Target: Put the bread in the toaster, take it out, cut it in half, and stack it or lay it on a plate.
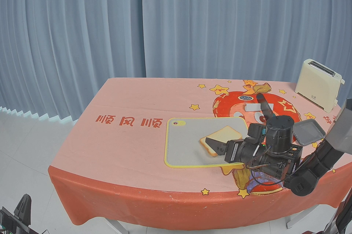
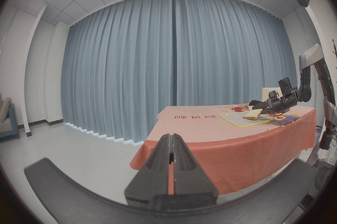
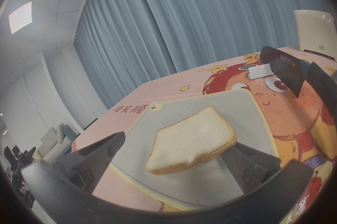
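A slice of bread lies tilted on the grey, yellow-rimmed cutting board. One edge of it is propped on a finger of my right gripper. That gripper is open, and its other finger stands well clear of the slice. The cream toaster stands at the table's far right. A grey plate lies to the right of the gripper. A black knife stands beyond the board. My left gripper hangs shut, low and left of the table.
A pink printed cloth covers the table, whose left half is bare. Blue curtains hang behind. My right arm comes in over the table's front right edge. From the left wrist view the bread and the right gripper are far off.
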